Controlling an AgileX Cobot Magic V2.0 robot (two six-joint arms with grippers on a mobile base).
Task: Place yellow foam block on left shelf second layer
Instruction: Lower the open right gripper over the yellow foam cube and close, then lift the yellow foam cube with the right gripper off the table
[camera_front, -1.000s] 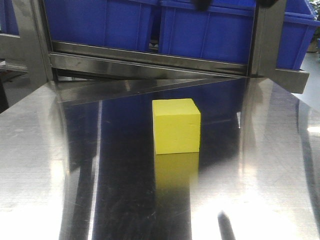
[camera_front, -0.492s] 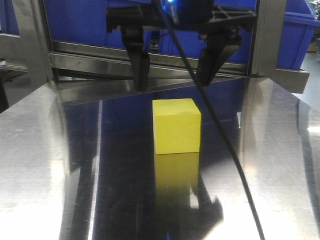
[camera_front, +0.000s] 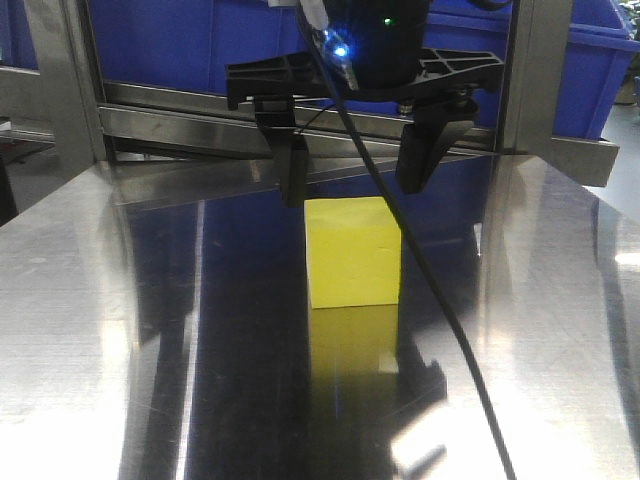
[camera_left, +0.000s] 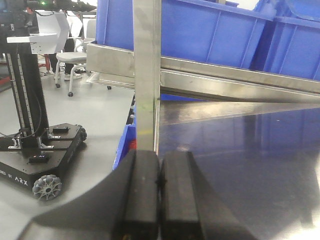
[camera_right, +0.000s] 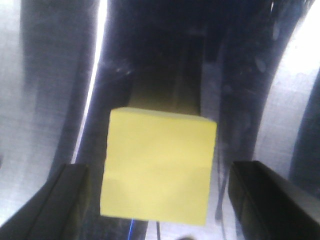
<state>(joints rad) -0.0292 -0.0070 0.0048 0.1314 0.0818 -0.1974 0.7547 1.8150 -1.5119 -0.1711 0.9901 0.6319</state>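
Observation:
The yellow foam block (camera_front: 352, 255) rests on the shiny steel table (camera_front: 120, 330), near its middle. My right gripper (camera_front: 354, 188) hangs open just above it, one black finger over each side of the block's top, touching nothing. From the right wrist, the block (camera_right: 157, 167) fills the gap of the right gripper (camera_right: 160, 175) with room on both sides. My left gripper (camera_left: 159, 170) is shut and empty by the table's left edge. A steel shelf (camera_front: 300, 125) stands behind the table.
Blue plastic bins (camera_front: 420, 60) fill the shelf level behind the block. A steel upright post (camera_left: 146, 75) stands just ahead of the left gripper. A black wheeled base (camera_left: 40, 155) sits on the floor to the left. The right arm's cable (camera_front: 440, 330) hangs in front of the block.
The right gripper has come down into the front view from above and dropped lower over the block, fingers apart. The block has stayed in place.

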